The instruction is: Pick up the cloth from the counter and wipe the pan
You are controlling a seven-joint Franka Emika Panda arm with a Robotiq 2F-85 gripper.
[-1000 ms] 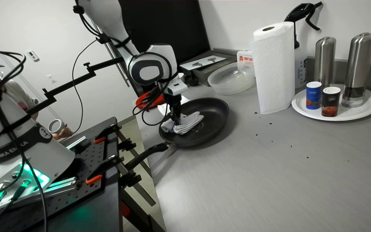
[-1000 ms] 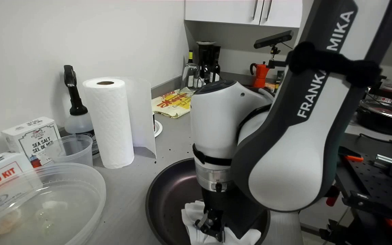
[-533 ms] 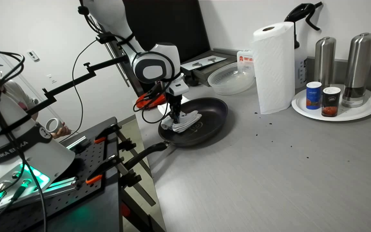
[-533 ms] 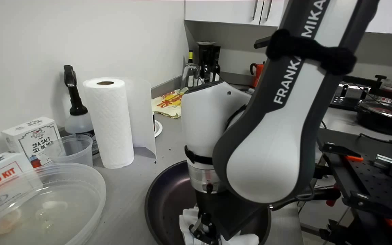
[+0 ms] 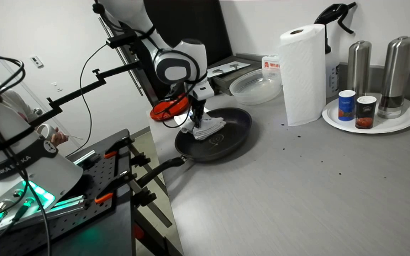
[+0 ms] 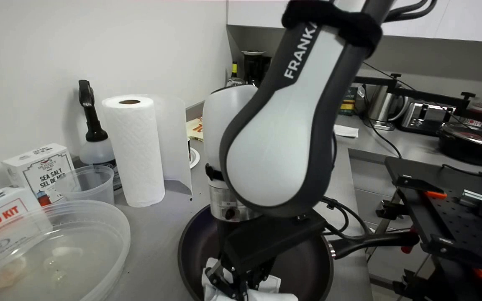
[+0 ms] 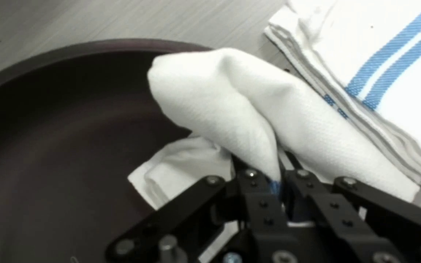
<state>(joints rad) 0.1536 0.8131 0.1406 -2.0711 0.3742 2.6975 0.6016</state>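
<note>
Our hand (image 7: 277,177) pinches narrow on a bunched fold of the cloth (image 7: 228,98), which lies in the pan (image 5: 222,145), seeming to lap its rim. Since only that fold looks gripped, we judge a hard stroke could tug the fabric free or roll its loose ends under, letting the hand scrape the pan. A folded striped towel (image 7: 386,69) lies just beside the cloth, outside the pan; we cannot tell whether they touch, but a stroke that way could snag it. The pan seems to sit loose on the bench (image 5: 297,199), so sideways pressure may slide or spin it, and its handle (image 5: 162,168), reaching past the edge, could knock nearby clamps (image 5: 119,183).
</note>
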